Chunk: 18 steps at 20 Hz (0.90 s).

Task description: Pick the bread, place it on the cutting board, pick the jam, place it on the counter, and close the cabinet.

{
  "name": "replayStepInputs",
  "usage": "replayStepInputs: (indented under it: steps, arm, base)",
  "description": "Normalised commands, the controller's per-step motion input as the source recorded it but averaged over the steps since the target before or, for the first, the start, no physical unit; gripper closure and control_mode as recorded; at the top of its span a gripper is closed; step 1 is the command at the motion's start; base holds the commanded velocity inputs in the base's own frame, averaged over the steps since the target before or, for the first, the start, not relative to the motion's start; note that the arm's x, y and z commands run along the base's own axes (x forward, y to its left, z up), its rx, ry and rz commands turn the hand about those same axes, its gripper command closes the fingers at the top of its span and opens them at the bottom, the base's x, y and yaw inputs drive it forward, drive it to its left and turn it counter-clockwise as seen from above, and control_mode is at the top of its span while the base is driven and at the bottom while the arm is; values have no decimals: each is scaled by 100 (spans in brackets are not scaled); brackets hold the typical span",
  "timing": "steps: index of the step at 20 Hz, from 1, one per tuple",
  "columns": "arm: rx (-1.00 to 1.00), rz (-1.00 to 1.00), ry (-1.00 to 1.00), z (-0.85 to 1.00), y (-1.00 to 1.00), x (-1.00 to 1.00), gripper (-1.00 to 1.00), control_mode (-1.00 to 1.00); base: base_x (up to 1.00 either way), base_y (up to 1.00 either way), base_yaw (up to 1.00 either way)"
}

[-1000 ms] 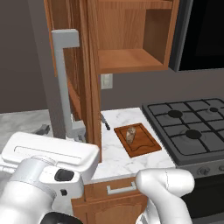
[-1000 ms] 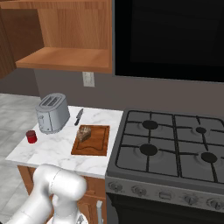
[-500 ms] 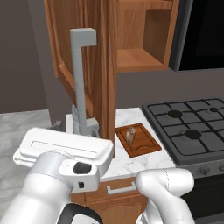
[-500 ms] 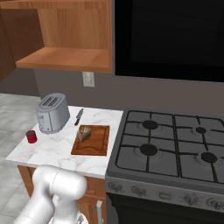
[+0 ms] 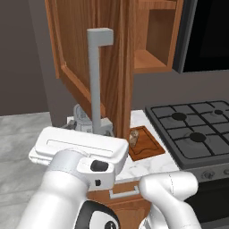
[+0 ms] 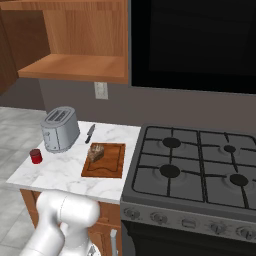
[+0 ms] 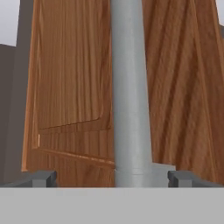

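Gripper (image 7: 112,177) jaws spread wide, straddling the cabinet's grey bar handle (image 7: 130,92) at 12 o'clock. Left base view: cabinet (image 5: 96,58) door ajar. Right base view: bread (image 6: 96,152) on cutting board (image 6: 104,161); jam (image 6: 35,156) on counter (image 6: 60,172) at 9 o'clock of the board, beside toaster (image 6: 59,129).

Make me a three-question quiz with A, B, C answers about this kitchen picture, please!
1. Where is the bread?
A. on the cutting board
B. inside the toaster
C. on the stove

2. What colour is the jam jar?
A. green
B. red
C. yellow

3. How is the cabinet door?
A. shut tight
B. taken off
C. swung open

Answers:
1 A, the crusty chunk sits on the brown board near its back edge.
2 B, the little jar on the counter left of the toaster is red.
3 C, the door stands out from the cabinet and the shelf inside shows.
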Motion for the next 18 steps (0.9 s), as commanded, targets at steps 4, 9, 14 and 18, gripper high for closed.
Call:
replayStepInputs:
  steps: [4, 9, 14, 18]
  arm:
    - [0, 0, 0, 0, -23, 26, -100, -100]
    - [0, 0, 0, 0, -23, 29, -100, -100]
    - [0, 0, 0, 0, -20, 27, -100, -100]
    - [0, 0, 0, 2, -25, 29, -100, -100]
  base:
    - [0, 0, 0]
    - [0, 0, 0]
    - [0, 0, 0]
    - [0, 0, 0]
